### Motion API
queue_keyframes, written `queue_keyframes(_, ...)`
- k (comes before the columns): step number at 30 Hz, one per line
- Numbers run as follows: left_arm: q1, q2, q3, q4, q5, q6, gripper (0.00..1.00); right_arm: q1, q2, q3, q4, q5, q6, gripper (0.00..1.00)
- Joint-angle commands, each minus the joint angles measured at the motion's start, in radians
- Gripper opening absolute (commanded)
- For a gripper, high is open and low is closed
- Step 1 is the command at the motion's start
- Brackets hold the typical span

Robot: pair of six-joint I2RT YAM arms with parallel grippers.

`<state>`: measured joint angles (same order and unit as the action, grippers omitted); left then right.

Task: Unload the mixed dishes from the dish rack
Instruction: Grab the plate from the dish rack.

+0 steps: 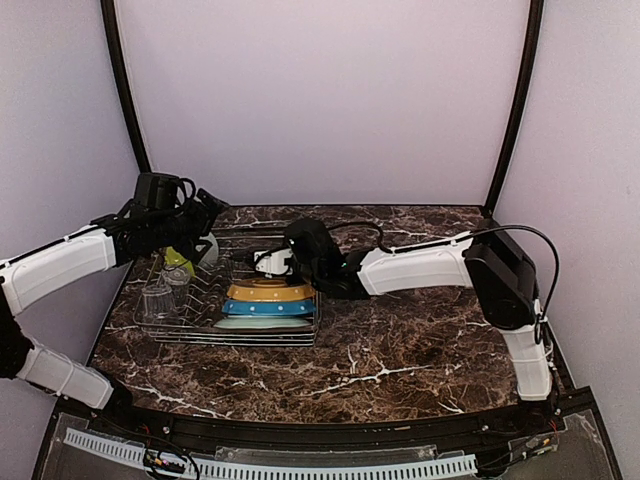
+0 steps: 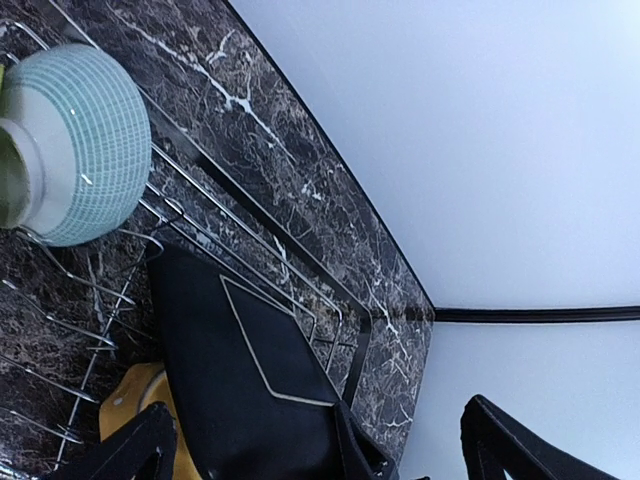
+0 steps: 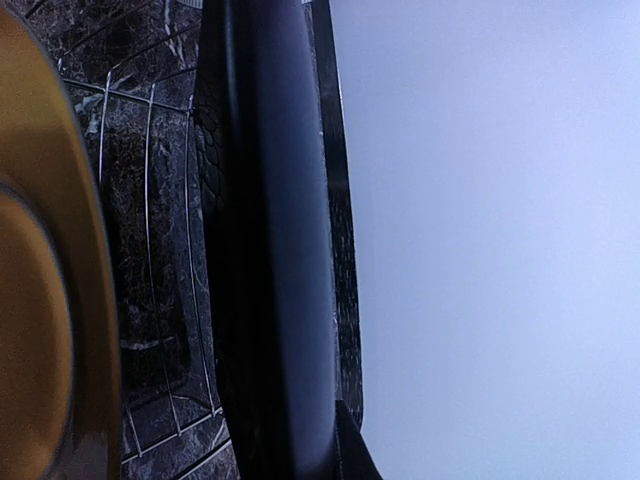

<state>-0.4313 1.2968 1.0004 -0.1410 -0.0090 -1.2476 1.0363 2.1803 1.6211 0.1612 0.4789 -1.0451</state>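
Step in hand: R arm takes the black square plate [image 2: 240,370] out of the dish rack [image 1: 225,340]. Plate stands on edge at the rack's back, just behind the yellow plate [image 1: 270,290]. Right gripper [image 1: 272,262] straddles its rim, textured pad flat on one face; looks clamped, tho the wrist view is tight. Left gripper [image 1: 205,215] hangs w/ fingers wide apart by the pale-green bowl [image 2: 85,140], holding nothing. To do it well: lift straight up till the plate clears the tines, no twisting, keep off the yellow plate, then swing out over the table [image 1: 400,350].
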Motion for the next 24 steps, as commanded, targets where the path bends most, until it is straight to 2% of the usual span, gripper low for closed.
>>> queue_keyframes(1,0.025,-0.059,0.036,-0.081,-0.058,0.057,1.0,0.024,-0.03,-0.022,0.273,0.029,-0.112,0.0)
queue_keyframes(24,0.04,-0.133,0.017,-0.119,-0.096,0.064,1.0,0.036,-0.206,-0.07,0.429,0.049,-0.137,0.0)
